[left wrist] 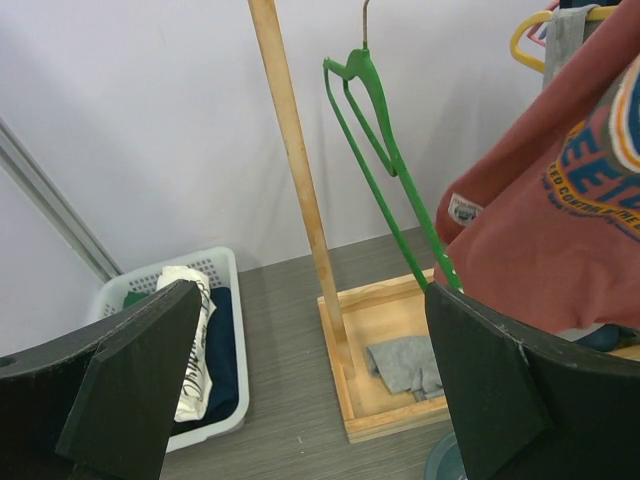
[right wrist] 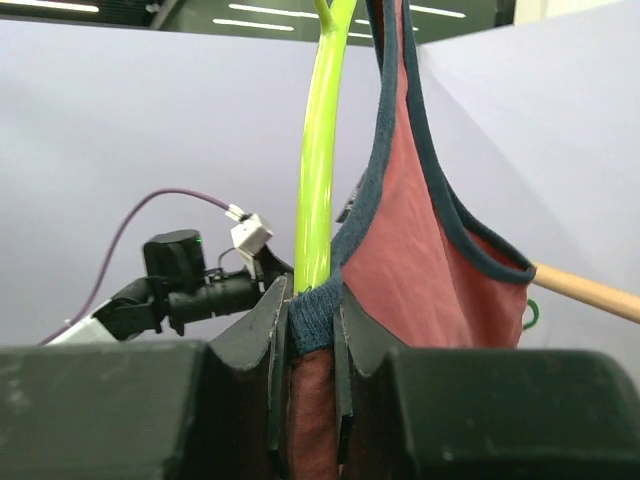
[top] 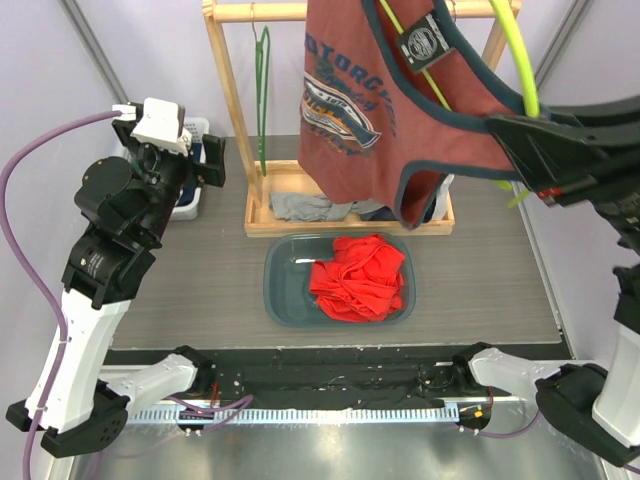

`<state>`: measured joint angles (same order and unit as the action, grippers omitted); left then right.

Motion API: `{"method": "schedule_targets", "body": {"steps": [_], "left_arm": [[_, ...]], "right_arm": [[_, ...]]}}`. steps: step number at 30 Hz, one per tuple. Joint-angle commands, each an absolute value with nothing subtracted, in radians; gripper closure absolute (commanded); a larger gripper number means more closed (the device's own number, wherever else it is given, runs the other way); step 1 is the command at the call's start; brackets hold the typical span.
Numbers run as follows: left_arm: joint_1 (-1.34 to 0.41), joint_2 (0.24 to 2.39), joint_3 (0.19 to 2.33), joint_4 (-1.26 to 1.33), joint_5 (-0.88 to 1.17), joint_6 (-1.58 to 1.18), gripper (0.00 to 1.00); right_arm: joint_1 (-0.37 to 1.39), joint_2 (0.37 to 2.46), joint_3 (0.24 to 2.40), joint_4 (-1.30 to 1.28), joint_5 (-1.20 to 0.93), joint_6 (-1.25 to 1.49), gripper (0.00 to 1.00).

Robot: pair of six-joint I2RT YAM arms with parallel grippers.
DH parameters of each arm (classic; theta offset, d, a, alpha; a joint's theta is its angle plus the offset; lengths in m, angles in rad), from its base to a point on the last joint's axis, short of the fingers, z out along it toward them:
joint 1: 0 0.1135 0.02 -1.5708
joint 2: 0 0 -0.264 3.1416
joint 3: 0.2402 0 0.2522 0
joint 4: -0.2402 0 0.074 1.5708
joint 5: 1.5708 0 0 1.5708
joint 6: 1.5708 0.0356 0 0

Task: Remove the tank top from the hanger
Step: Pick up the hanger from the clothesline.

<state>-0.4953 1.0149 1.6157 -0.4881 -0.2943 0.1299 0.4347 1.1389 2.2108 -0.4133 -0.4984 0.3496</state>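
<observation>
A rust-red tank top [top: 390,110] with navy trim and a printed chest is on a lime-green hanger [top: 525,75], held up in front of the wooden rack by my right gripper. My right gripper [top: 500,128] is shut on the navy-trimmed edge of the tank top beside the hanger; in the right wrist view the trim [right wrist: 315,310] is pinched between the jaws, with the hanger [right wrist: 320,160] rising just behind. My left gripper [top: 212,160] is open and empty, held left of the rack. In the left wrist view the tank top [left wrist: 560,230] hangs at the right.
An empty dark green hanger [top: 262,100] hangs at the rack's left. Grey cloth [top: 305,207] lies in the rack's wooden base tray. A grey bin [top: 285,300] holds red clothing [top: 360,275]. A white basket [left wrist: 225,300] with folded clothes stands far left.
</observation>
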Motion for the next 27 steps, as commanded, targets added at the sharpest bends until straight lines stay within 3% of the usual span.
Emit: {"method": "schedule_targets", "body": {"steps": [1,8,22,27], "left_arm": [[-0.491,0.994,1.638,-0.468,-0.281,0.114,0.00],[-0.491,0.994,1.640,-0.472,-0.262,0.110,0.00],[-0.480,0.988,1.640,-0.476,-0.255,0.101,0.00],[-0.476,0.980,1.634,-0.480,-0.249,0.097,0.00]], "right_arm": [[0.437,1.106,2.172,-0.287,-0.532,0.391,0.99],[0.437,1.065,2.102,-0.304,-0.541,0.394,0.99],[0.437,1.120,2.204,-0.291,-0.571,0.413,0.99],[0.437,1.075,2.099,-0.311,-0.569,0.405,0.99]]}}
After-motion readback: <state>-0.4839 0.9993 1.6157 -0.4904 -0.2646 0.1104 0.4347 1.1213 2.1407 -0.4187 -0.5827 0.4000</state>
